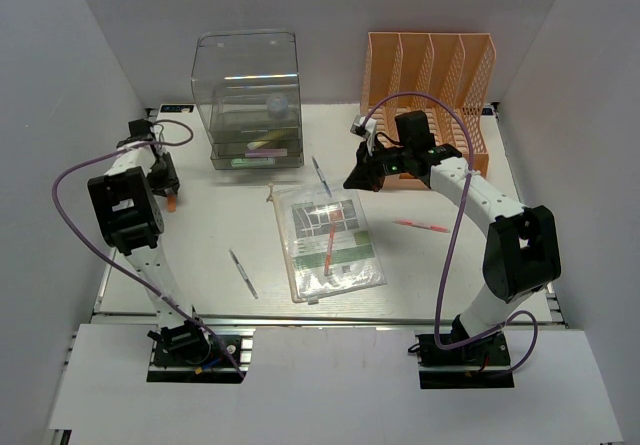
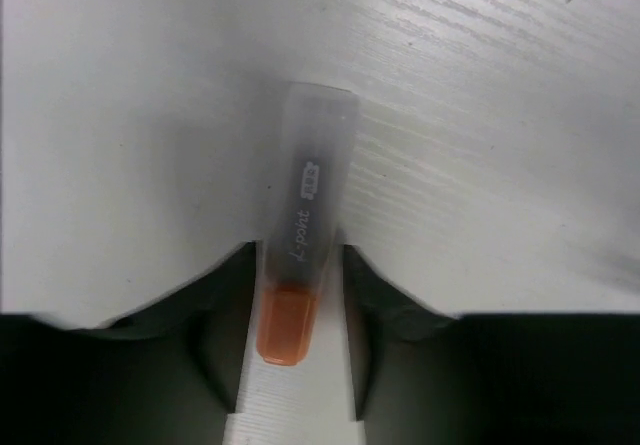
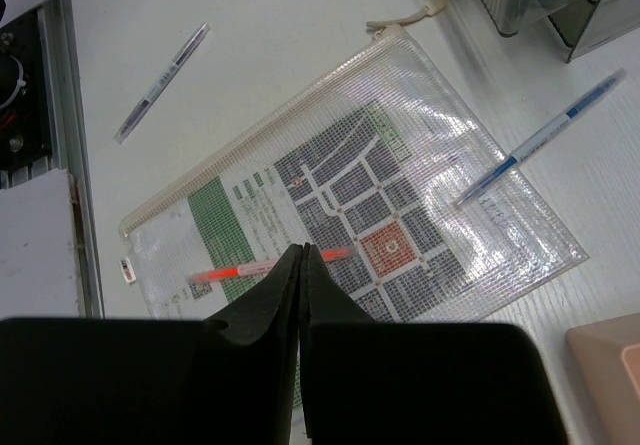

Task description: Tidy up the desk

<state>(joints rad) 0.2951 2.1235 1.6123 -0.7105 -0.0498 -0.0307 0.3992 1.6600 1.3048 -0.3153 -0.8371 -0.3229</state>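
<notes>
Front: metal rail [image 1: 330,317] runs along the near edge of the desk [image 1: 210,240], w/ both arm bases just outside it. Desk = big white rect top, faint ribbed grain visible in the wrist views. It sits inside a white-walled box, walls tight on the L, R and rear edges.

Near band: grey pen [image 1: 243,273] lies diagonal, L of ctr, w/ bare desk all round it. Most open room is here, btw the rail and the pouch's L side.

Mid:
- Mesh zip pouch [image 1: 328,240] at ctr, slightly skewed, printed sheet inside, near corner close to the rail.
- Red pen [image 1: 330,248] lies on or in the pouch, can't tell which.
- Pink pen [image 1: 422,226] lies on bare desk R of the pouch, apart from it. R forearm hangs over that lane.
- L gripper [image 2: 298,250] is down at the desk near the L edge. Jaws are part open and straddle a highlighter [image 2: 305,195] w/ grey body and orange cap. Thin strips of desk show on each side, so no clamp seen.
- R gripper [image 3: 302,255] is above the pouch's far part, fingers pressed together, nothing btw them.
- Blue pen [image 1: 321,176] has one end over the pouch's far edge, the rest on desk.

Far: clear drawer box [image 1: 248,100] at rear, L of ctr. Orange file rack [image 1: 430,85] at rear R. Both are near the back wall w/ a gap btw them. R wrist sits close in front of the rack.
</notes>
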